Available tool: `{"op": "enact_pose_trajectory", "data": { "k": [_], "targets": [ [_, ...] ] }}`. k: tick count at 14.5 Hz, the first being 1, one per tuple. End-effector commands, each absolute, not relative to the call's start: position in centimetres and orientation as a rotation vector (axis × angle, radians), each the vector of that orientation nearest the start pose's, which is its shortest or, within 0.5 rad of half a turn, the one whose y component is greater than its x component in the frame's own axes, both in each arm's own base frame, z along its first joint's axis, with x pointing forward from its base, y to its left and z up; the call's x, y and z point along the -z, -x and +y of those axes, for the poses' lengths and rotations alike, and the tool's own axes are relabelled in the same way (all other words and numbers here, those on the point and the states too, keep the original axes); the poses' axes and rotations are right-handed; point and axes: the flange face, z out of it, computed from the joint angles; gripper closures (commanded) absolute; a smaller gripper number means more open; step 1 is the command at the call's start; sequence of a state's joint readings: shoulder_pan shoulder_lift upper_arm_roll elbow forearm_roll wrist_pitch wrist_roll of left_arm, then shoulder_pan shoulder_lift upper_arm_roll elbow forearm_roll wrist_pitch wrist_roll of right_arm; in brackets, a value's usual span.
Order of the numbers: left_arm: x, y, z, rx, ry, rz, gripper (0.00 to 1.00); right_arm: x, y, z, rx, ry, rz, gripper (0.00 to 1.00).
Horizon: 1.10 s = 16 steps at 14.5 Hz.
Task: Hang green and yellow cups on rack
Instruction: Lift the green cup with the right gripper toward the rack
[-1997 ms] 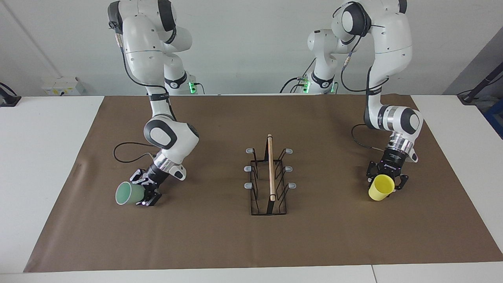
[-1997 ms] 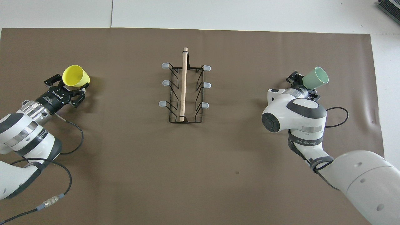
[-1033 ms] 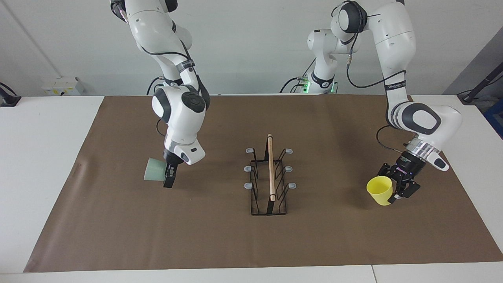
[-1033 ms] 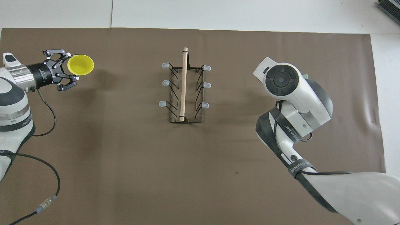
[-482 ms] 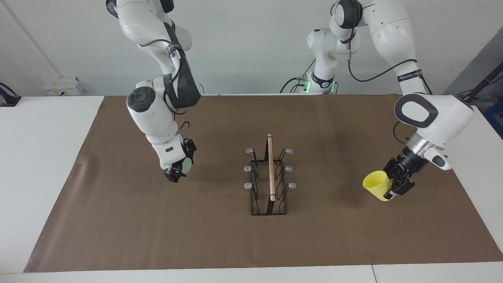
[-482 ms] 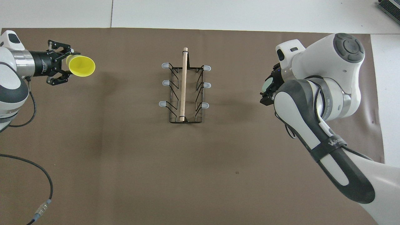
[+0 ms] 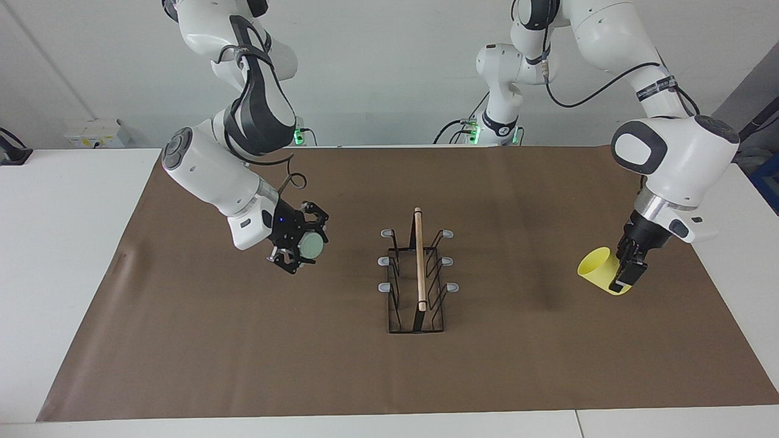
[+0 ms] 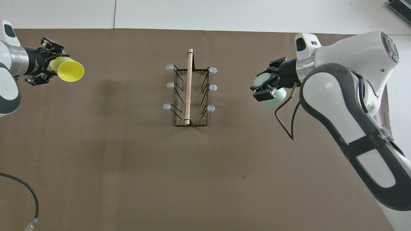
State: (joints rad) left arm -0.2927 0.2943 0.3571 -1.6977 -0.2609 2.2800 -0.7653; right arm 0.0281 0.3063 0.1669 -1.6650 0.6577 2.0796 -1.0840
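Note:
The black wire rack with a wooden rod on top stands mid-table on the brown mat; it also shows in the overhead view. All of its prongs are bare. My right gripper is shut on the mint green cup, held on its side above the mat, level with the rack, toward the right arm's end; they also show in the overhead view as gripper and cup. My left gripper is shut on the yellow cup, also held on its side above the mat, mouth toward the rack.
The brown mat covers most of the white table. A white box sits at the table's edge toward the right arm's end. A cable hangs from the right wrist.
My right arm has swung the green cup up and toward the rack and turned it round. My left arm has lifted the yellow cup and tipped it on its side, mouth toward the rack.

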Motion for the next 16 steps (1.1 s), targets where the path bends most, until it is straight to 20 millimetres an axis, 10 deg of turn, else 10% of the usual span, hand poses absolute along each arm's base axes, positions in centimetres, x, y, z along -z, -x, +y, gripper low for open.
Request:
{"op": "enact_pose_trajectory", "data": {
  "k": [1, 9, 13, 16],
  "targets": [
    [-48.1, -65.9, -0.5, 0.458, 2.912, -1.446, 1.0, -46.1, -64.7, 11.3, 0.668, 2.126, -1.12, 1.0],
    [-49.1, -63.6, -8.1, 0.519, 2.65, -1.289, 1.0, -44.5, -61.1, 10.7, 1.148, 1.811, -0.94, 1.0],
    [-49.2, -61.7, -12.6, 0.558, 2.522, -1.269, 1.0, -44.1, -60.1, 14.1, 1.309, 1.782, -0.824, 1.0],
    [-49.5, -60.2, -15.1, 0.587, 2.451, -1.253, 1.0, -41.7, -58.5, 20.5, 1.412, 1.769, -0.727, 1.0]
  ]
}}
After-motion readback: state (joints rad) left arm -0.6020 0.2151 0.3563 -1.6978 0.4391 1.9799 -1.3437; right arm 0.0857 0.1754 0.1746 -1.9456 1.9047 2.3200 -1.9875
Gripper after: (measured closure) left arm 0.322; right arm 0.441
